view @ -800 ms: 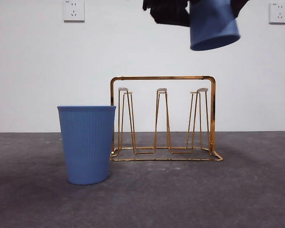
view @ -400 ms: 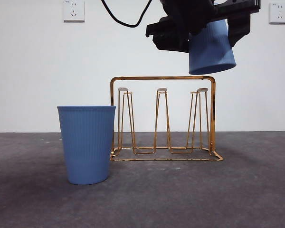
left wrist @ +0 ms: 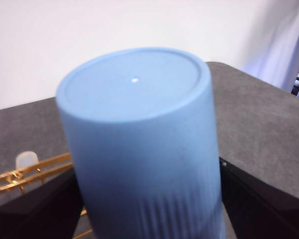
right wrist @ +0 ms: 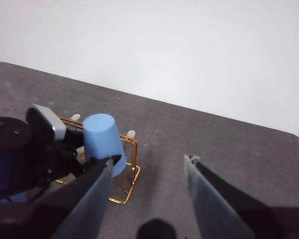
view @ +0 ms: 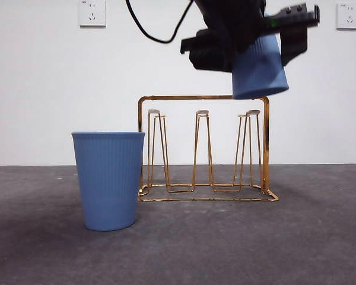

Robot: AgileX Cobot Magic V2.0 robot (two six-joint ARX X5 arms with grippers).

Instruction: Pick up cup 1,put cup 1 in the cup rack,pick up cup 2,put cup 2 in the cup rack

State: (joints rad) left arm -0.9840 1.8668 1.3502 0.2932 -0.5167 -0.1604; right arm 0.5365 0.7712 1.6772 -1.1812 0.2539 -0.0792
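— Where's cup 1 (view: 258,65)?

— Upside down, clamped in the left gripper (left wrist: 144,199), above the cup rack (view: 203,148) at its two o'clock corner. Looks light, thin, ribbed plastic; a side grip suits it.

— The right gripper (right wrist: 147,184)?

— Spread apart, empty. Cup 2 (view: 108,180) waits at eight o'clock.

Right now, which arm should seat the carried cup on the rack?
Left. The left gripper is shut on the inverted blue cup, hanging just above the cup rack near its end peg. The right gripper is open, empty and farther off.
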